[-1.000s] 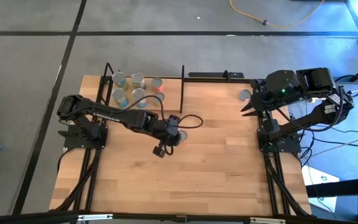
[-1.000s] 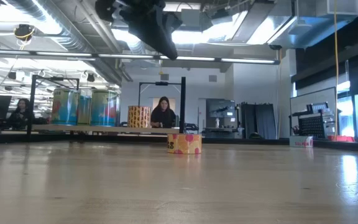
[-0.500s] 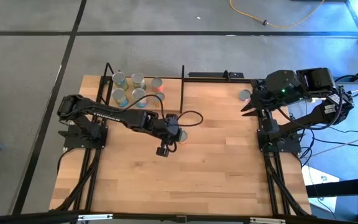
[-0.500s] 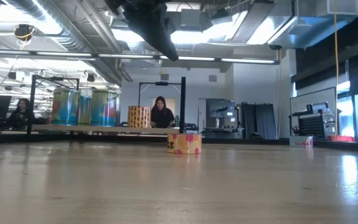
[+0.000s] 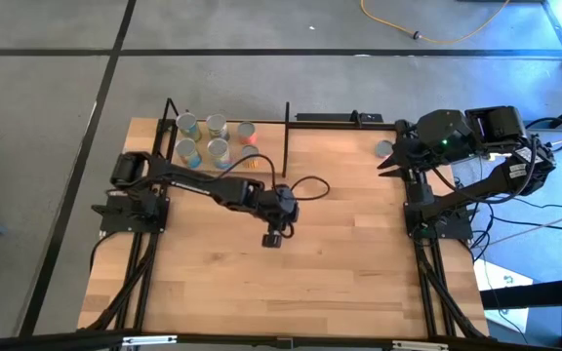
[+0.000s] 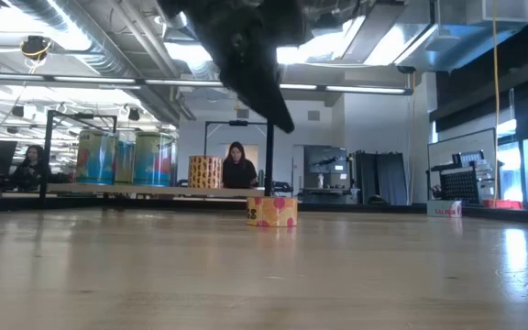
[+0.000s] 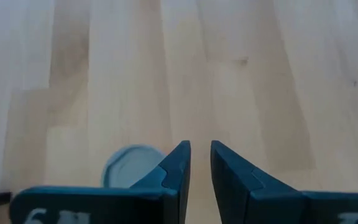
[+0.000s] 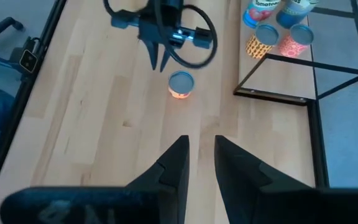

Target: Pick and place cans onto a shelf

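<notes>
A short can (image 8: 181,84) with a silver top and a yellow, pink-dotted label (image 6: 271,211) stands upright on the wooden table near its middle. My left gripper (image 7: 200,144) hangs open above it, slanting down, with the can's top (image 7: 129,168) beside one finger; it touches nothing. In the high view this gripper (image 5: 286,208) covers the can. The shelf (image 5: 261,146), a black-rod frame, stands at the far left with several cans (image 5: 203,138) upright on it. My right gripper (image 8: 201,138) waits open, high at the table's right side (image 5: 388,168).
One more can (image 5: 385,149) stands at the far right, close to my right arm. A black cable (image 5: 305,185) loops off my left wrist. The table's near half (image 5: 291,283) is bare wood. People sit in the room beyond the table.
My left gripper has gone toward the table's right edge and come down toward the can on the table, rolling about its own axis as it went. The can has stayed where it was.
</notes>
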### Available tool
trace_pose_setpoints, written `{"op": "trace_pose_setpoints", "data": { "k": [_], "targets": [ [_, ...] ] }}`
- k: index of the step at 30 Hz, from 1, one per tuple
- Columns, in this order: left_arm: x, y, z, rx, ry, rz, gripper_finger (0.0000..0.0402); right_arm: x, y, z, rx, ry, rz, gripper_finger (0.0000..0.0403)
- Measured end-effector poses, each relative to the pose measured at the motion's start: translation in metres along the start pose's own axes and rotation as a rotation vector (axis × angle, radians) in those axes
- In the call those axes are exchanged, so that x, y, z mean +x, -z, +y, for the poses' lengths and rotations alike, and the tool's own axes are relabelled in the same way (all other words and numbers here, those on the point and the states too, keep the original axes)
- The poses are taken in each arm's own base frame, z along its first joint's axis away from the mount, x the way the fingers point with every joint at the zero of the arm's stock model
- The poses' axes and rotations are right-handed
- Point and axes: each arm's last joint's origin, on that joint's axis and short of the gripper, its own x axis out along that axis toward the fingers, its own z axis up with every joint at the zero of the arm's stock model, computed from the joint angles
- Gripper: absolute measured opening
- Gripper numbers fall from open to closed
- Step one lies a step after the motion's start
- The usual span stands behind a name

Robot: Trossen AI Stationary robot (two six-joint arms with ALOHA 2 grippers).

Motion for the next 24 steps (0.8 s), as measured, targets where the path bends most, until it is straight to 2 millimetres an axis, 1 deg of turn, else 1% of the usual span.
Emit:
{"op": "trace_pose_setpoints", "data": {
  "k": [3,6,10,13,16,24],
  "targets": [
    [0.002,0.002,0.004,0.004,-0.024,0.007,0.0057,0.0,0.0,0.0,-0.023,0.0,0.0,0.0078],
    [0.006,0.012,0.005,0.018,-0.078,0.043,0.0057,0.0,0.0,0.0,-0.03,0.0,0.0,0.0078],
    [0.012,0.025,0.004,-0.025,-0.055,0.078,0.0057,0.0,0.0,0.0,-0.032,0.0,0.0,0.0078],
    [0.017,0.035,0.003,-0.023,-0.045,0.095,0.0057,0.0,0.0,0.0,-0.031,0.0,-0.001,0.0078],
    [0.02,0.037,0.001,-0.021,-0.044,0.065,0.0057,0.0,0.0,0.0,-0.03,0.0,-0.001,0.0078],
    [0.027,0.051,0.001,0.033,-0.066,0.069,0.0057,0.0,0.0,0.0,-0.031,0.0,-0.001,0.0078]
  ]
}}
